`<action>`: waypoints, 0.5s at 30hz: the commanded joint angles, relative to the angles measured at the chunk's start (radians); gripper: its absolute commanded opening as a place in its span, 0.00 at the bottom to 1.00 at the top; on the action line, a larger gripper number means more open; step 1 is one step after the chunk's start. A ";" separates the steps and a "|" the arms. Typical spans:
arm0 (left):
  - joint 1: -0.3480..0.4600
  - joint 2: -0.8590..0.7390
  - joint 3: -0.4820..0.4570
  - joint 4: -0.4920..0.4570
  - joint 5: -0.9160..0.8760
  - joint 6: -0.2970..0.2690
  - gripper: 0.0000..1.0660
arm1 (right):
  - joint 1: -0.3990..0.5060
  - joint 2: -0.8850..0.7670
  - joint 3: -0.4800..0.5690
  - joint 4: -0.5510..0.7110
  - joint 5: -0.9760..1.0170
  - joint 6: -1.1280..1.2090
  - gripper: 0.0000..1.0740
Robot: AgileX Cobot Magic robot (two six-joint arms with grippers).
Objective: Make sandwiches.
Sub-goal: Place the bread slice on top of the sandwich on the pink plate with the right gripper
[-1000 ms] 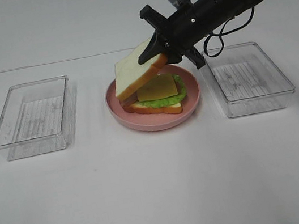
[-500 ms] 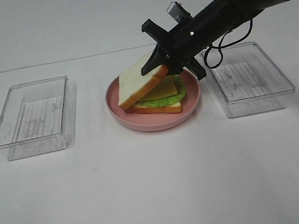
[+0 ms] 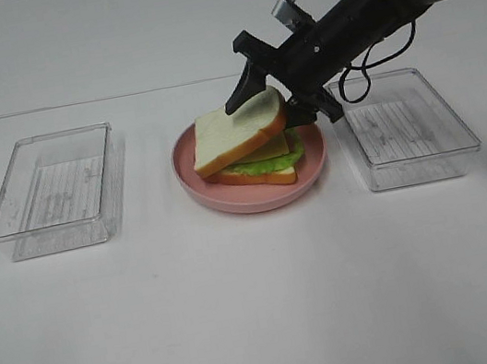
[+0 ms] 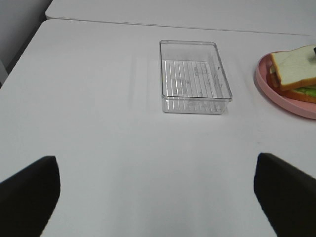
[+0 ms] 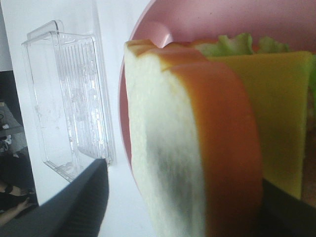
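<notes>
The sandwich stack (image 3: 247, 149) lies on a round pink plate (image 3: 247, 202) mid-table: bottom bread, green lettuce (image 3: 255, 168), yellow cheese (image 3: 270, 147) and a top bread slice (image 3: 235, 132) resting tilted on it. My right gripper (image 3: 275, 104) straddles the far-right edge of that top slice, jaws spread, one finger above and one below. In the right wrist view the slice (image 5: 197, 148) fills the space between the dark fingers (image 5: 84, 197), with a gap on one side. My left gripper (image 4: 158, 197) hovers open over bare table, left of the plate (image 4: 276, 91).
An empty clear plastic tray (image 3: 53, 190) stands left of the plate and another (image 3: 407, 126) right of it, under the right arm's cable. The left tray (image 4: 194, 76) also shows in the left wrist view. The white table has a seam line across the back.
The right gripper lowered the top bread slice onto the cheese and its jaws spread apart around the slice. The left gripper has not moved.
</notes>
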 commanded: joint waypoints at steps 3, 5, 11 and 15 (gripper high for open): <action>0.004 -0.020 0.001 -0.011 -0.001 -0.003 0.94 | -0.001 -0.047 -0.009 -0.152 -0.012 0.072 0.60; 0.004 -0.020 0.001 -0.011 -0.001 -0.003 0.94 | -0.001 -0.071 -0.009 -0.261 -0.015 0.113 0.62; 0.004 -0.020 0.001 -0.011 -0.001 -0.003 0.94 | -0.001 -0.128 -0.009 -0.460 -0.012 0.206 0.64; 0.004 -0.020 0.001 -0.011 -0.001 -0.003 0.94 | -0.001 -0.170 -0.010 -0.556 -0.009 0.254 0.70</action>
